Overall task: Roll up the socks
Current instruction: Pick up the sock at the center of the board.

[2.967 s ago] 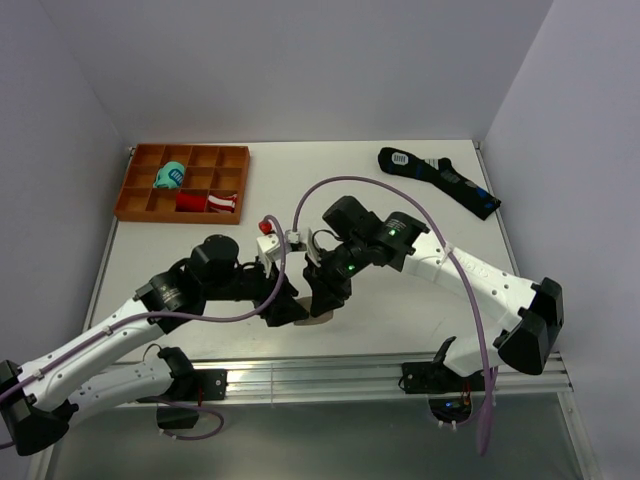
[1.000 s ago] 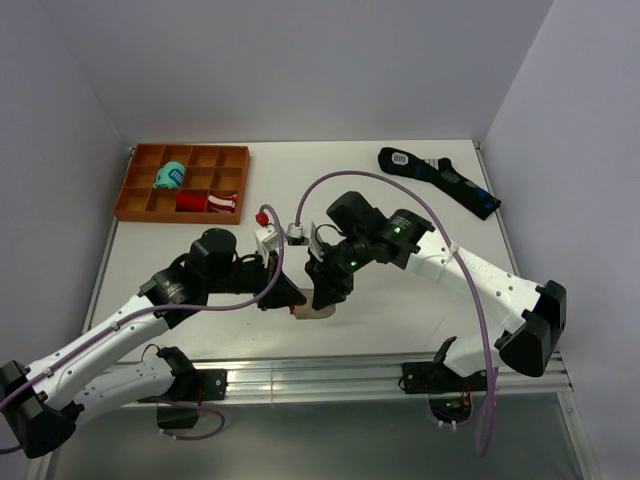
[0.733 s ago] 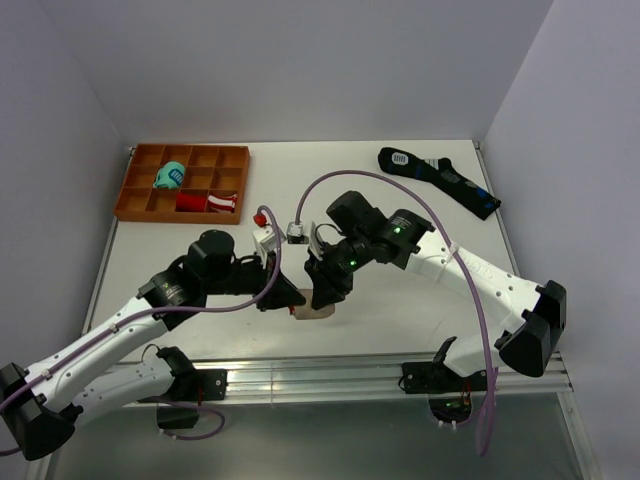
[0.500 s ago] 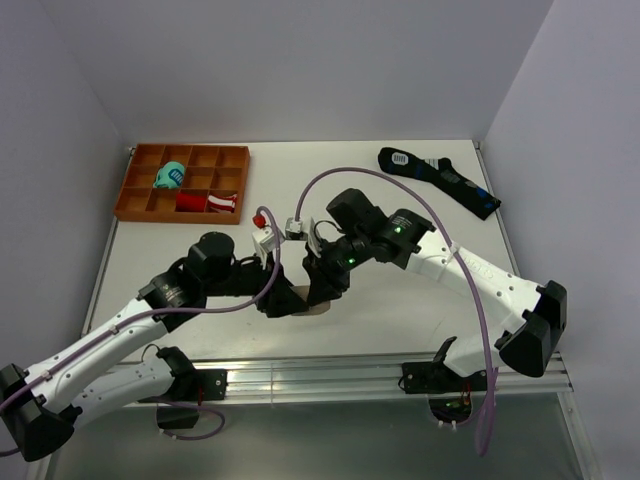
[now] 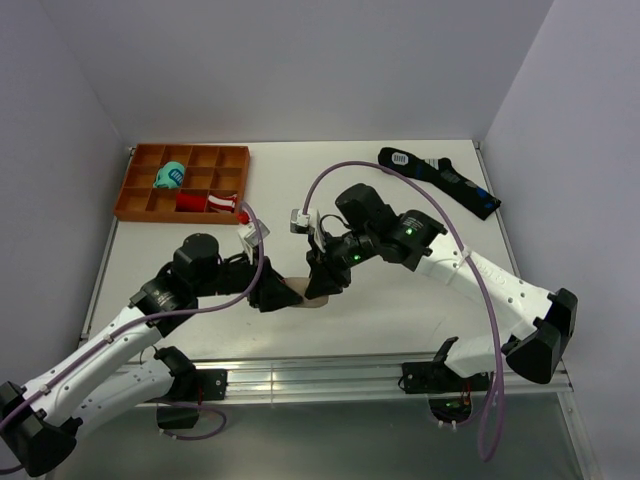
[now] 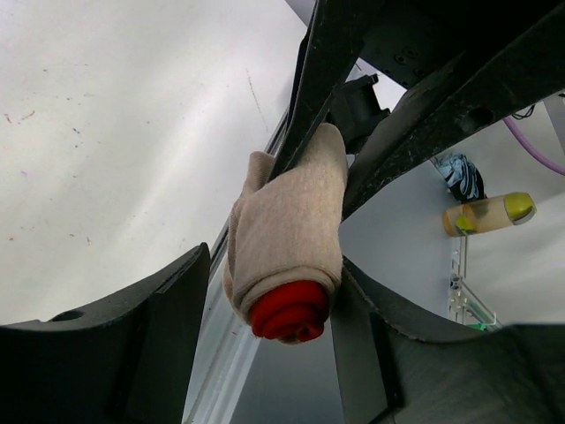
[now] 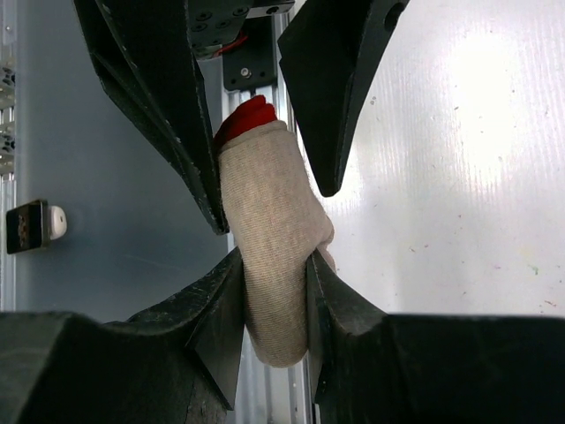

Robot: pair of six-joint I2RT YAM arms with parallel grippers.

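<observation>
One short, tight roll is all that shows of the beige knitted socks (image 6: 287,231), with the red end coiled at one face like a core. The roll sits between my two tools near the front edge of the white surface (image 5: 290,180), about midway across it. It is held up in the air, well above the surface.

My right tool (image 7: 272,287) is clenched on the socks. Its two black fingers (image 7: 216,309) press the beige end from both sides, and the fabric bulges out beyond them. My left tool (image 6: 269,265) is released. Its fingers stand either side of the red end, one close against the fabric and the other with a narrow gap to it, so it grips nothing. The two tools meet nose to nose at the roll, the left arm reaching in from the left and the right arm from the right.

Farther out, at the back left of the surface, lies an orange plastic tray (image 5: 170,216) divided into compartments. A teal rolled bundle (image 5: 172,176) sits in one compartment, and a red-and-white bundle (image 5: 208,202) lies in the row nearer to me, just to its right. At the back right, well apart from everything else, a long black sock (image 5: 440,180) with blue and white marks lies flat and slanted.
</observation>
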